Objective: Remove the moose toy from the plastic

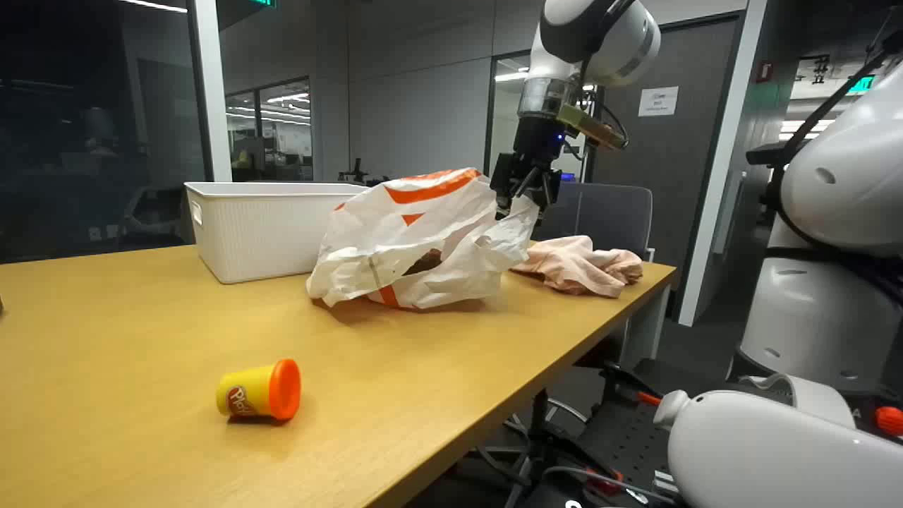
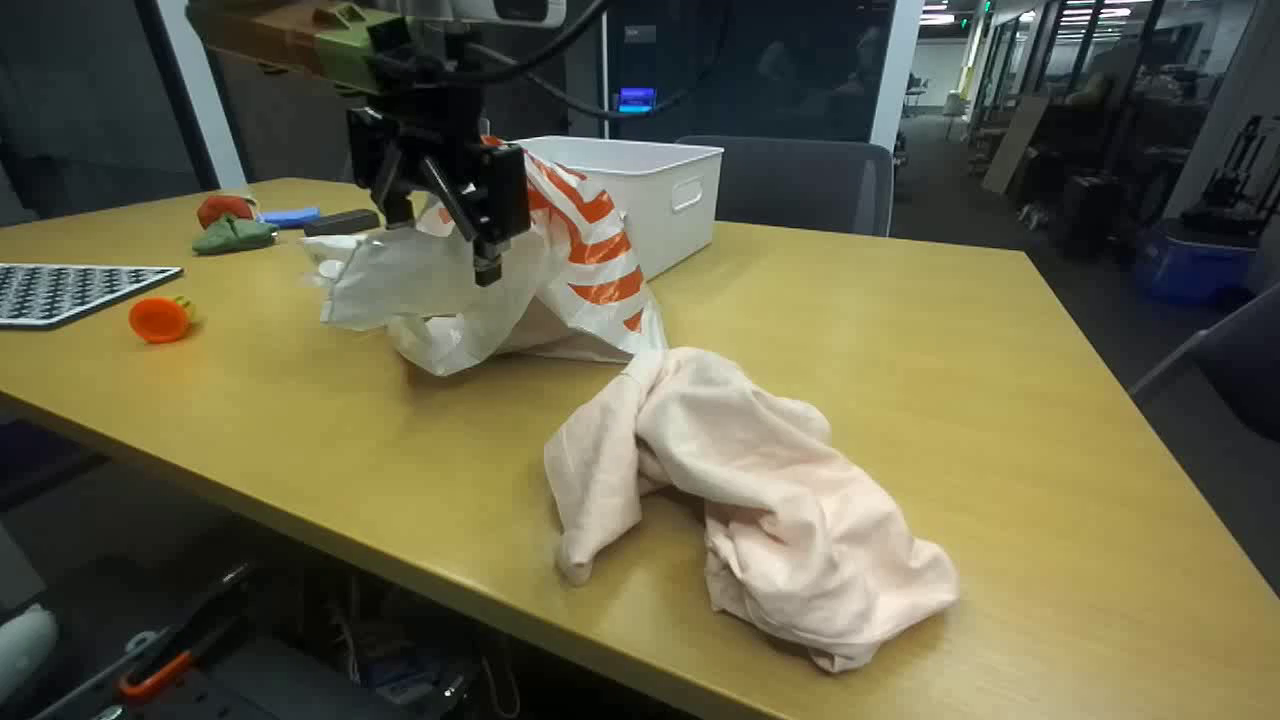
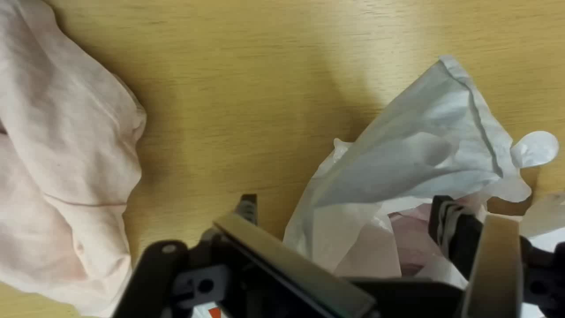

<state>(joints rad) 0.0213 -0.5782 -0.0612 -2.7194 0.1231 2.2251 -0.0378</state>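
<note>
Surface (image 2: 1000, 450): smooth yellow-brown wood grain with a soft sheen.
Bag (image 1: 451, 229): thin white plastic, orange stripes, crumpled into a lopsided dome, set in from the robot-side edge. In the wrist view you get its pointed, creased flap with a seam, partly see-through.
Moose toy (image 1: 425, 261): inside the bag. In an exterior view you see only a ragged dark-brown patch through a gap in the plastic; folds hide the rest.
End effector (image 3: 348, 216): fingers spread wide, gripping nothing that you can see. In the wrist view one is over bare wood, the other over the bag, loose plastic between; whether either touches it, you cannot tell.
Cloth (image 2: 760, 480): pale pink, soft, rumpled into thick rolls, near a corner at the robot-side edge. You have wood showing between it and the flap.
Bin (image 1: 254, 233): white, rigid, finely ribbed walls, rounded corners; farther than the bag from the robot-side edge.
Tub (image 1: 247, 390): yellow cylinder, orange lid, on its side, near the robot-side edge.
Panel (image 2: 85, 290): flat, dark pattern within a pale rim, near that same edge, partly out of frame.
Small pieces: well apart from the cloth's corner you have a lumpy green thing (image 2: 235, 234), a rust-red thing (image 2: 225, 208), a blue strip (image 2: 290, 216) and a dark bar (image 2: 342, 222).
</note>
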